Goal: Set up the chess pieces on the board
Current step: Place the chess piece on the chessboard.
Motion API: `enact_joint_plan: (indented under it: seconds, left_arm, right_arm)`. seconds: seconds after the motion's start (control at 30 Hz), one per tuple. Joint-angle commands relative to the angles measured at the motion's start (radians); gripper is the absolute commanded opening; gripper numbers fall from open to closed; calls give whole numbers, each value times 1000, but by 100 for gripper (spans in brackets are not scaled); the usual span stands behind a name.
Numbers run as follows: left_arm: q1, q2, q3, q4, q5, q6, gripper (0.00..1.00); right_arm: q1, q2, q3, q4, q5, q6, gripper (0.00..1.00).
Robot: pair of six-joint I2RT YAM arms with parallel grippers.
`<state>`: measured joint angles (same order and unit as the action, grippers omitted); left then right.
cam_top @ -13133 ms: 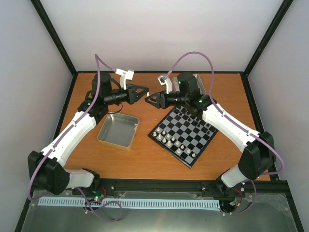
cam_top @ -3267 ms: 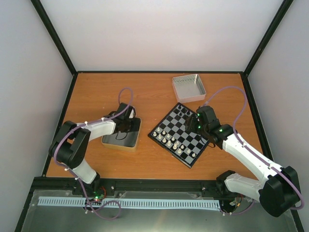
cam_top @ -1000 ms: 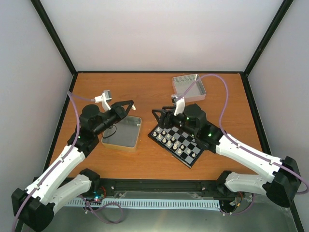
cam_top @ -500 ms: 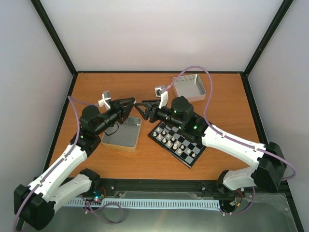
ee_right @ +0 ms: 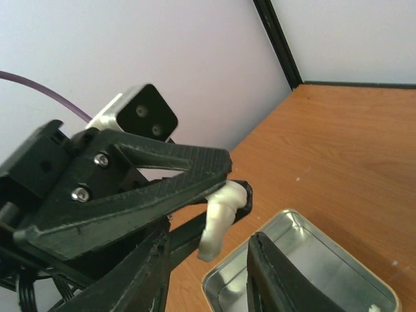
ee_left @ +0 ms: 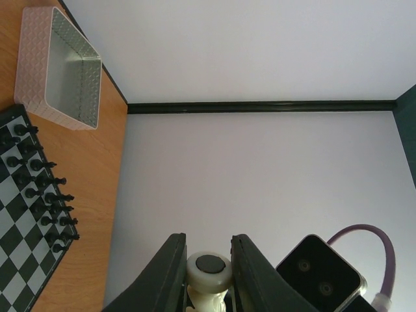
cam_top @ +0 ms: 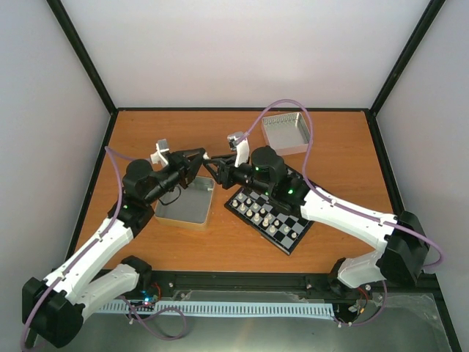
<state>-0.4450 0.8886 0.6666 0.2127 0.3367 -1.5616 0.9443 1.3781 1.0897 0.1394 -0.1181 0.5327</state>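
Left gripper (ee_left: pixel 208 247) is clamped tight on a cream-white chess piece (ee_left: pixel 209 276), holding it up in the air over the far right corner of the silver tray (cam_top: pixel 187 202). Right gripper (ee_right: pixel 209 237) has its fingers partly spread either side of that piece, with gaps showing, so no grip. Chessboard (cam_top: pixel 293 227) sits just right of the tray, with more white pieces (cam_top: pixel 256 213) lined up on it.

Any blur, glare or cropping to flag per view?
Top external: even light, soft shadows, pieces on the board tiny. Left wrist: held white piece cropped at the bottom edge. Right wrist: own fingers blurred up close, bright sheen on the tray rim.
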Motion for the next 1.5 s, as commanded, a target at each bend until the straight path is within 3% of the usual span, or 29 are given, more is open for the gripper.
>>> enact_joint_plan:
  seconds: [0.0, 0.33, 0.5, 0.63, 0.73, 0.83, 0.87, 0.93, 1.13, 1.47]
  left_arm:
    - [7, 9, 9, 32, 3, -20, 19]
    - [7, 6, -16, 43, 16, -39, 19]
    - [6, 4, -21, 45, 21, -41, 19]
    - [7, 1, -27, 48, 21, -46, 19]
    - [8, 1, -30, 48, 22, -46, 19]
    - [8, -1, -22, 12, 17, -30, 24]
    - [7, -3, -13, -22, 9, -14, 31]
    - [8, -3, 11, -106, -16, 40, 44]
    - [8, -57, -12, -271, -142, 279, 67]
    - [7, -219, 73, -550, -395, 999, 84]
  right_arm:
    - [11, 12, 36, -22, 34, -49, 32]
    - [11, 42, 49, -7, 62, -46, 28]
    - [11, 60, 60, -6, 51, -43, 17]
    - [11, 62, 55, -9, 46, -32, 17]
    - [11, 54, 51, -10, 55, -28, 5]
    - [11, 42, 48, -16, 63, -21, 3]
    - [11, 38, 47, -23, 68, -17, 3]
    - [11, 24, 47, -64, 84, -10, 3]
    - [3, -46, 11, -285, 126, 1, 3]
    - [-32, -266, -62, -828, 202, -20, 3]
